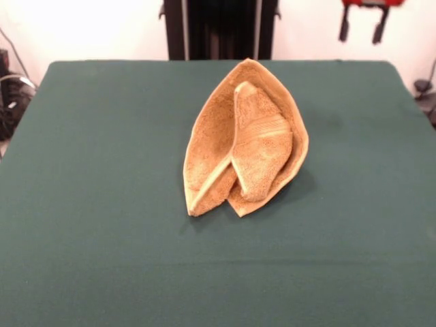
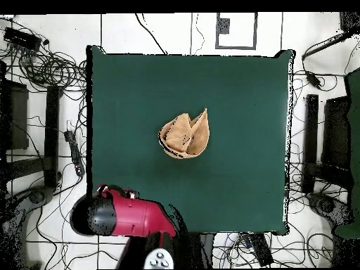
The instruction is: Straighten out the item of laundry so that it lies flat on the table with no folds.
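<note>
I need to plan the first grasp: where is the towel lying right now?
The towel lies bunched and folded near the middle of the green table, slightly toward the far edge in the front view; in the overhead view it sits centrally, apart from the arm.

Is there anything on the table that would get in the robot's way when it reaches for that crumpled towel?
Nothing visible. The towel sits alone near the middle of the table, folded up on itself. No other object lies on the green cloth in either view. The arm is over a corner of the table; its gripper can be made out at the top right of the front view.
</note>
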Motion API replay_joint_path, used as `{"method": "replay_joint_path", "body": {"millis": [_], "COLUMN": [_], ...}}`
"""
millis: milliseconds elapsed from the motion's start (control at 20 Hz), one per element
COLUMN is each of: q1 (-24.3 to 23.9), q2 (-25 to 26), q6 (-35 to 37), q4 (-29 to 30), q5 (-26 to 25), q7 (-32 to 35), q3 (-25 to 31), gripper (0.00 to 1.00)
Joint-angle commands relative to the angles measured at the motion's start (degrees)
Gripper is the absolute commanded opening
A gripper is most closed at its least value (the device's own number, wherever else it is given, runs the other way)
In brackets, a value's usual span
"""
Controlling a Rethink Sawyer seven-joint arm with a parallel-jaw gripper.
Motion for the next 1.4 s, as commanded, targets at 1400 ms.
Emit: {"method": "replay_joint_path", "body": {"millis": [1400], "q1": [-12.07], "q2": [7.14], "q6": [-3.1], "q4": [-0.18], "q5": [-22.2], "q7": [4.9], "q3": [1.73], "gripper": [1.0]}}
